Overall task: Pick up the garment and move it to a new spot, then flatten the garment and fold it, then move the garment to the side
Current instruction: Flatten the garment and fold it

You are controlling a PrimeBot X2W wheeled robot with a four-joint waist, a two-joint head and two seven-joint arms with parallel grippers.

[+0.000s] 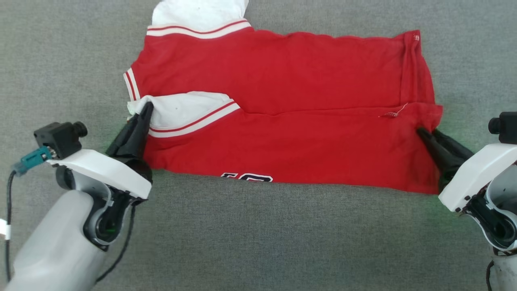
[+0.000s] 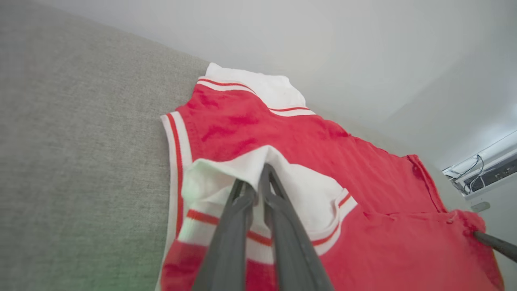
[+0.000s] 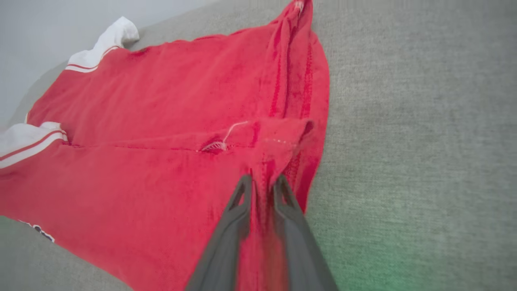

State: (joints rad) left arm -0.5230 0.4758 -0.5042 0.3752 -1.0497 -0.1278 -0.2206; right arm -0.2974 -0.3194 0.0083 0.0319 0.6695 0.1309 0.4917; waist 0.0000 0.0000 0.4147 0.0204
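Note:
The red jersey (image 1: 282, 81) lies across the grey surface, its near half folded over toward the far half, with black lettering peeking out at the near fold edge. My left gripper (image 1: 146, 108) is shut on the white lining and striped trim at the jersey's left end (image 2: 226, 173). In the left wrist view that gripper (image 2: 258, 178) pinches the white cloth between its fingers. My right gripper (image 1: 422, 132) is shut on the red hem corner at the right end. The right wrist view has this gripper (image 3: 263, 182) with red fabric (image 3: 161, 141) bunched between the fingers.
Grey fabric surface (image 1: 258, 242) spreads on all sides of the jersey, with wide room toward me. A pale wall and a shelf with cables (image 2: 480, 169) appear beyond the surface's far edge in the left wrist view.

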